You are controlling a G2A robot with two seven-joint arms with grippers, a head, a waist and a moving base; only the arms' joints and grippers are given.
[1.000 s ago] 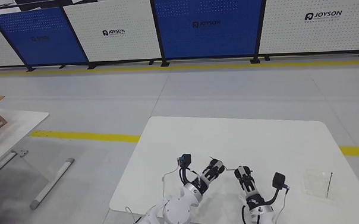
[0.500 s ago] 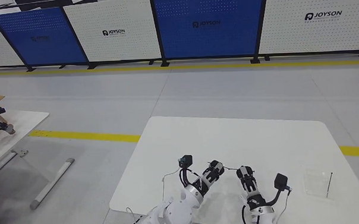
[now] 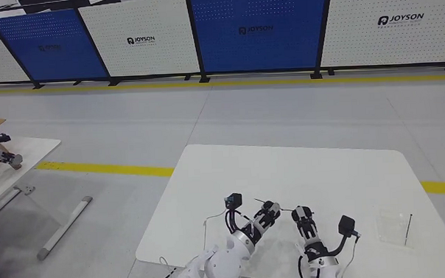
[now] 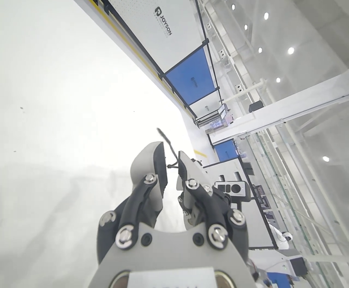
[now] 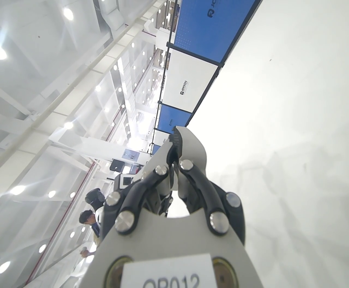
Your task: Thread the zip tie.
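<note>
Our left gripper [image 4: 171, 161], nearly closed, is closing on the black zip tie [image 4: 165, 137] over the white table [image 3: 319, 172], tail poking out. The right gripper [image 5: 174, 141] is closed, contents unclear. We should align tail and head slowly.

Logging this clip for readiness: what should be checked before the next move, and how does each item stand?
1. zip tie gripped in left claw: not yet.
2. Tie's tail sticks out free past that claw: ok.
3. right claw shut: ok; whether it holds anything: cannot tell.
4. Tail lined up with the tie's head: cannot tell.
5. Both claws close together over the table: ok.
</note>
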